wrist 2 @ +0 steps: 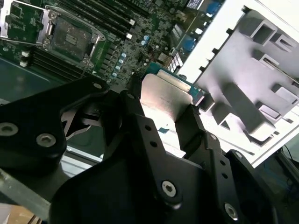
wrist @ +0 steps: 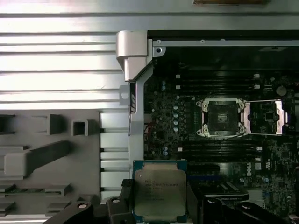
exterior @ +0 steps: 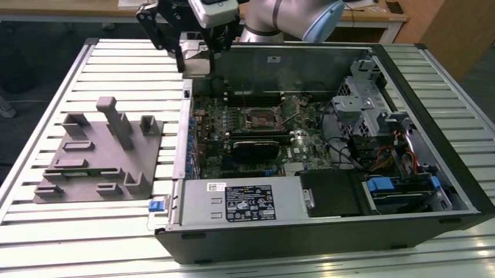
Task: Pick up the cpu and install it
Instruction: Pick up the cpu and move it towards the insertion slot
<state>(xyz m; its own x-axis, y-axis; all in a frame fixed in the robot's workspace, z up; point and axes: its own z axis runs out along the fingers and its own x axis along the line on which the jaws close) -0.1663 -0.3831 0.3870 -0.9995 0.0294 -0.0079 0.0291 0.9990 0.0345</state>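
My gripper (exterior: 198, 60) hangs above the rear corner of the open computer case (exterior: 325, 231) on the exterior view's left, shut on the cpu (exterior: 197, 65). In the first wrist view the cpu (wrist: 160, 189) is a square silvery chip with a green edge, clamped on two sides by the black fingers (wrist: 125, 192). It lies flat, metal top toward that camera. The second wrist view shows the cpu (wrist 2: 164, 95) between the same fingers (wrist 2: 191, 123). The open socket (exterior: 259, 119) on the motherboard lies some way off, its metal frame (wrist: 223, 117) lifted open and the socket (wrist 2: 70, 37) bare inside.
A grey plastic fixture (exterior: 101, 156) with upright posts lies on the slatted table beside the case. Inside the case are a long grey box with a white label (exterior: 240, 200), a drive cage (exterior: 371, 98) and cables. The case wall (wrist: 133, 51) stands close to my gripper.
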